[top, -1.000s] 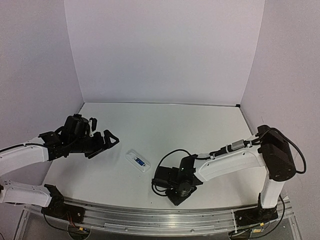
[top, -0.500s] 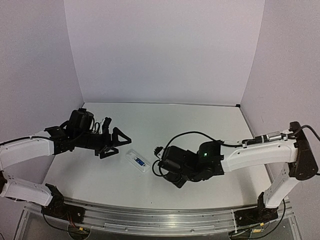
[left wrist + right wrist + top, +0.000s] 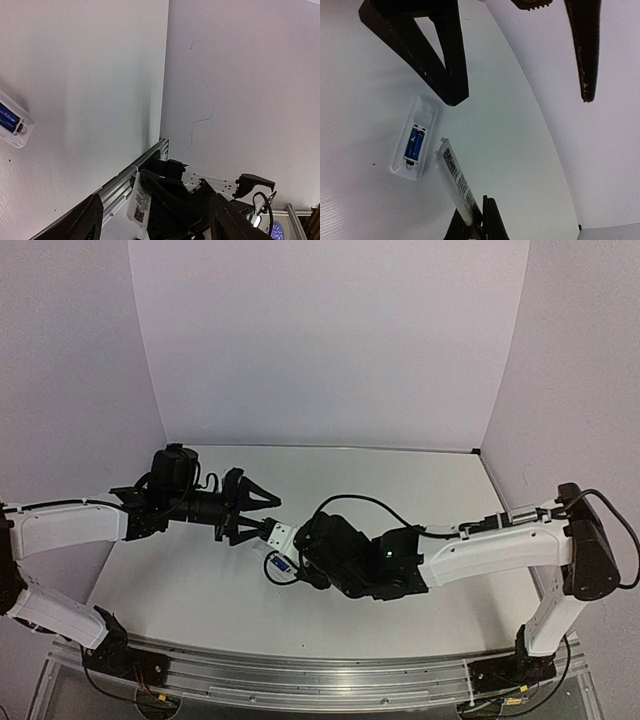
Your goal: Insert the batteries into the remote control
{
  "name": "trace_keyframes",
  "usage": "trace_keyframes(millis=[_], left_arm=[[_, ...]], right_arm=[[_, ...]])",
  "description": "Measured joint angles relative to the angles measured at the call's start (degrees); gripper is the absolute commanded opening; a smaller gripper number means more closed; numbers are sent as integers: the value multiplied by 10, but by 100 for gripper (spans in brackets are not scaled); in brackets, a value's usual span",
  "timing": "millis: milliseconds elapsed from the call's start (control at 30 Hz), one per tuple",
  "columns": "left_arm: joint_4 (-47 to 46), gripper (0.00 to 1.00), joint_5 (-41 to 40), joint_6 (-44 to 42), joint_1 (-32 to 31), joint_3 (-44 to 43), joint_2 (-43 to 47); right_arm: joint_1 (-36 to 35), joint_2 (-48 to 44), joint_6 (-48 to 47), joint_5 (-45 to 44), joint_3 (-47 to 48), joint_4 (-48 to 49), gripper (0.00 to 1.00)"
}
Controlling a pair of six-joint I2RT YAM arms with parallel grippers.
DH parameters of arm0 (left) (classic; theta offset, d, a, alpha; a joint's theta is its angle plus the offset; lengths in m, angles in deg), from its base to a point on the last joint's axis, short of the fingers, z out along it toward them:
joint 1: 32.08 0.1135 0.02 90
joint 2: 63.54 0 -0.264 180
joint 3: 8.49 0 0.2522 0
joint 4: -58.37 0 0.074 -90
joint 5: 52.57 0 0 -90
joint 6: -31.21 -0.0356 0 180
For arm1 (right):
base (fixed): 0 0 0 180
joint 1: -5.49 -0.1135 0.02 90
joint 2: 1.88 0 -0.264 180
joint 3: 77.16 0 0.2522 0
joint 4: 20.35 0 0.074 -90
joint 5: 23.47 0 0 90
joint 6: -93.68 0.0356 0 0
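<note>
The remote control (image 3: 414, 141) lies back-up on the table, its compartment open with the two blue batteries (image 3: 415, 143) side by side inside. It also shows in the left wrist view (image 3: 14, 121) and, partly hidden, in the top view (image 3: 279, 566). My right gripper (image 3: 481, 216) is shut on the flat white cover piece (image 3: 456, 184), which carries a printed label, and holds it tilted just beside the remote. In the top view the cover (image 3: 279, 534) sits at the right gripper (image 3: 297, 542). My left gripper (image 3: 268, 515) is open and empty, its fingers (image 3: 437, 55) spread just above the cover.
The two arms meet over the table's left-middle, close together. A black cable (image 3: 350, 502) loops over the right arm. The aluminium rail (image 3: 330, 680) runs along the near edge. White walls (image 3: 330, 340) enclose the back and sides.
The right arm has swung from the near edge up and left to beside the remote, cover in its jaws. The left gripper has moved right, toward the cover.
</note>
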Motion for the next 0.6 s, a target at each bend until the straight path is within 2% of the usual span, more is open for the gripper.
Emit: trace_keyframes(millis=[267, 600], left_arm=[[1, 60, -14, 31, -4, 0, 16], [-12, 26, -19, 58, -6, 3, 21]], right_arm=[[0, 16, -12, -5, 41, 17, 0], [0, 55, -14, -27, 88, 25, 0]])
